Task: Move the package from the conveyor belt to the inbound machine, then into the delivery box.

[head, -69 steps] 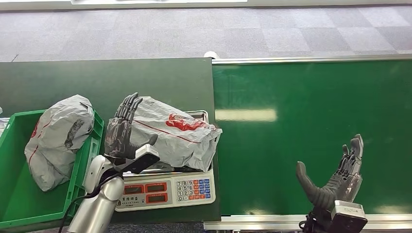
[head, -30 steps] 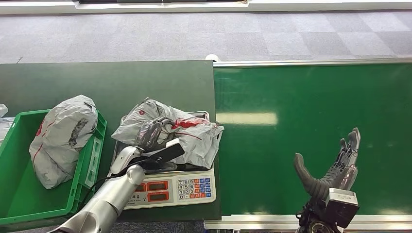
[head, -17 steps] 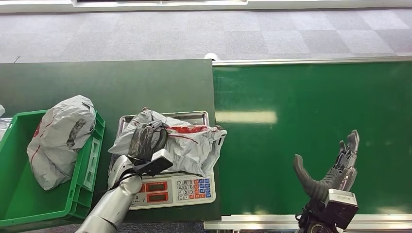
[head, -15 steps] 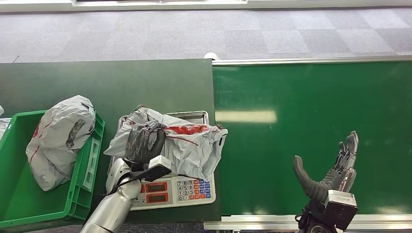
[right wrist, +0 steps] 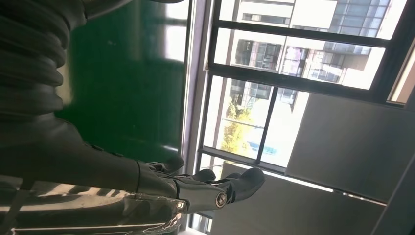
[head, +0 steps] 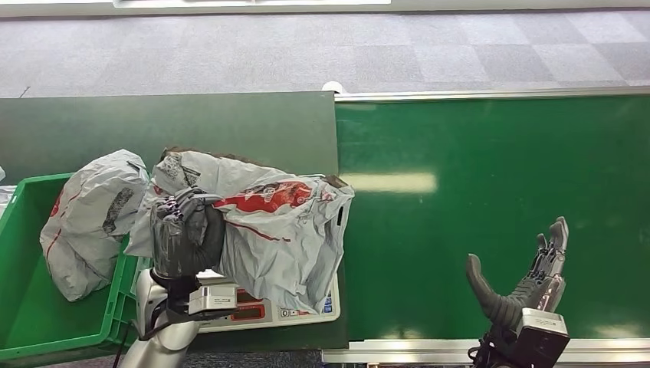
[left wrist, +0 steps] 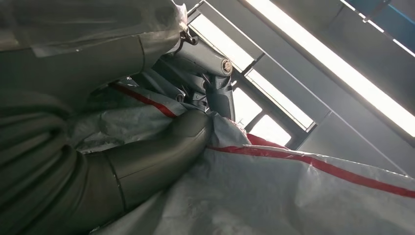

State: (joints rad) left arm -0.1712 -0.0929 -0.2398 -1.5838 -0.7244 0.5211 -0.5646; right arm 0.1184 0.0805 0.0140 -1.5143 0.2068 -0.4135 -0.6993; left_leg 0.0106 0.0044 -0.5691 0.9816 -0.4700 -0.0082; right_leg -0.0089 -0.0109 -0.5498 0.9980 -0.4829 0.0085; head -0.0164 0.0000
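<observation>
Package (head: 283, 230) gripped by left hand (head: 186, 234) — above scale (head: 306, 307).

A grey package (head: 276, 230) — marked with red stripes and print — is seen; a second grey bag (head: 88, 218) is held in a bright green box (head: 31, 322) beside the scale.

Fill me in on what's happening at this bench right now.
The robot's left hand grips a grey package with red markings and holds it lifted above the scale, its left end already close to the green bin. A second grey package lies in that bin. The right hand hovers open over the green conveyor belt, holding nothing.
</observation>
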